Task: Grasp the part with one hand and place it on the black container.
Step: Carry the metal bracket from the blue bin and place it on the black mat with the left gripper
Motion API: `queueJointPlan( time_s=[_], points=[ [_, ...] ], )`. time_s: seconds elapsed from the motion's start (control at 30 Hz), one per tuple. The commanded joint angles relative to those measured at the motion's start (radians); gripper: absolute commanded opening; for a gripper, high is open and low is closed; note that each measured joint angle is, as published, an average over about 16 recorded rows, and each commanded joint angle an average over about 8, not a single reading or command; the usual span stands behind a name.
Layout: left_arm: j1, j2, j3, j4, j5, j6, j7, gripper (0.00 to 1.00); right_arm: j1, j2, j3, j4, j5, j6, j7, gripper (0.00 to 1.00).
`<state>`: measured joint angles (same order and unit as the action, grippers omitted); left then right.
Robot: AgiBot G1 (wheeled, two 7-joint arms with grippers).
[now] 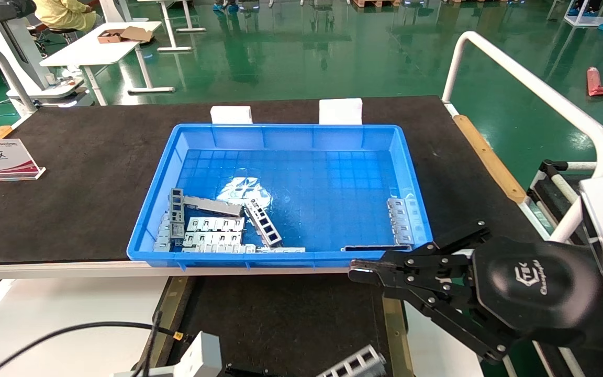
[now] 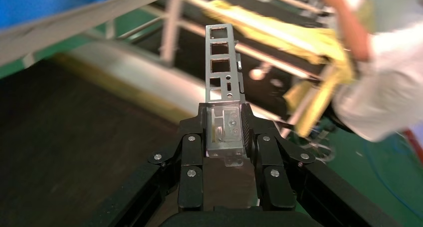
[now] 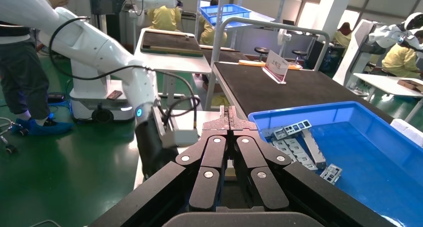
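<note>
My left gripper [image 2: 224, 111] is shut on the part [image 2: 222, 62], a narrow silver-grey channel with a row of rectangular windows that sticks out past the fingertips. In the head view the held part [image 1: 356, 364] shows at the bottom edge, above the black container [image 1: 280, 314], a flat matte-black surface with brass strips along its sides. More such parts [image 1: 263, 222] lie in the blue bin [image 1: 186, 136]. My right gripper [image 1: 356, 272] is shut and empty by the bin's front right corner; it also shows in the right wrist view [image 3: 229, 114].
The blue gridded bin stands on the dark tabletop [image 1: 87, 173] and holds flat notched strips [image 1: 212, 233] at its front left. A sign [image 1: 0, 159] stands at the far left. A white rail [image 1: 532, 84] runs along the right.
</note>
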<state>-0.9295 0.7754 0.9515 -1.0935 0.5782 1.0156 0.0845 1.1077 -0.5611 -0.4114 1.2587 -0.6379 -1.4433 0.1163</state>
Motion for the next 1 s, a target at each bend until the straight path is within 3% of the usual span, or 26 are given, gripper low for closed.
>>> queueJointPlan(
  time_s=[0.03,0.33,1.0],
  points=[
    [0.044,-0.011,0.001,-0.047,0.0,-0.089,-0.009,0.0,0.0,0.0,0.0,0.0,0.0,0.0,0.0,0.0],
    [0.112,0.057,0.014,-0.04,0.013,-0.324,-0.036,0.0,0.0,0.0,0.0,0.0,0.0,0.0,0.0,0.0],
    [0.186,0.249,-0.031,-0.001,-0.027,-0.718,-0.061,0.0,0.0,0.0,0.0,0.0,0.0,0.0,0.0,0.0]
  ],
)
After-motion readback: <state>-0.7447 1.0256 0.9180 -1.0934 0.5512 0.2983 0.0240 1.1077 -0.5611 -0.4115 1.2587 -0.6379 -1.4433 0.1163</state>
